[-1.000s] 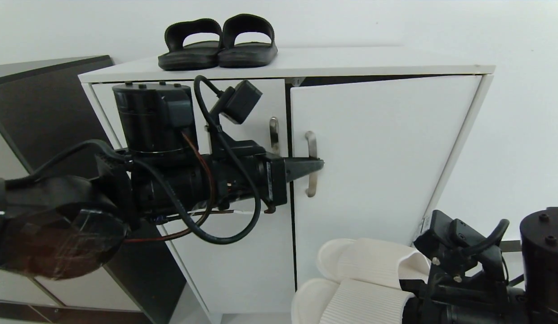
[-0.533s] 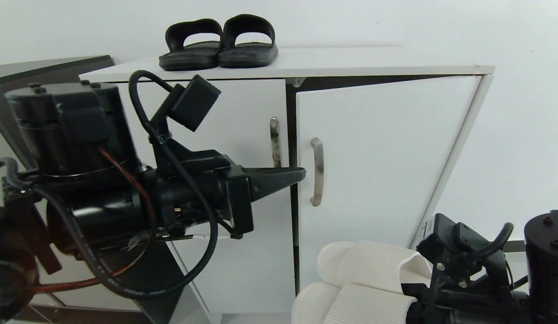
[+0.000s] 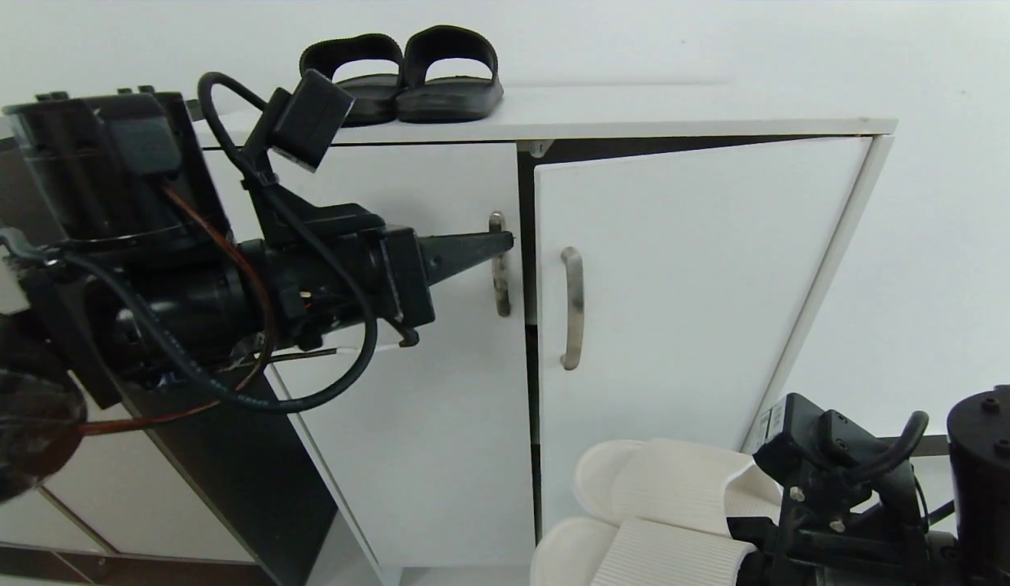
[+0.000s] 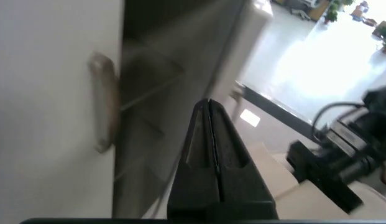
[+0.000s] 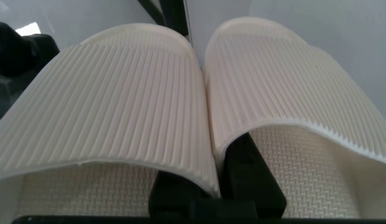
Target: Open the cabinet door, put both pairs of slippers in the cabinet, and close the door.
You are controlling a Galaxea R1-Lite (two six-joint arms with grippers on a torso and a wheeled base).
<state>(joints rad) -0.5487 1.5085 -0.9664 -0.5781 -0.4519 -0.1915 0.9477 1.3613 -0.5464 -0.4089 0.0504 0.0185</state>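
Head view. The white cabinet (image 3: pixel 635 110) has two doors. The right door (image 3: pixel 692 268) is slightly ajar, with a dark gap along its top edge; the left door (image 3: pixel 423 391) looks flush. The black slippers (image 3: pixel 407 77) sit side by side on the cabinet top, left of centre. The left gripper (image 3: pixel 505 238) lies level and points right, its tips at the upper end of the left door's handle (image 3: pixel 499 277). Its fingers are pressed together with nothing between them. I can't tell whether it touches the handle. The right door's handle (image 3: pixel 571 308), just to the right, is free. The white slippers (image 3: pixel 659 496) are low at the near right, in front of the right door's foot. They are probably parked there until the door is wide open.

Left wrist view. The closed fingers run to a single point. The left door's handle (image 4: pixel 102 112) is off to one side, clearly apart from the tip. My guess is that closed tips are meant to hook or push a door edge, not to grip it.

Right wrist view. The right gripper (image 5: pixel 217 186) pinches the two white slippers by their touching inner walls, so one grip carries the pair. The ribbed straps face the camera. The hold looks snug.
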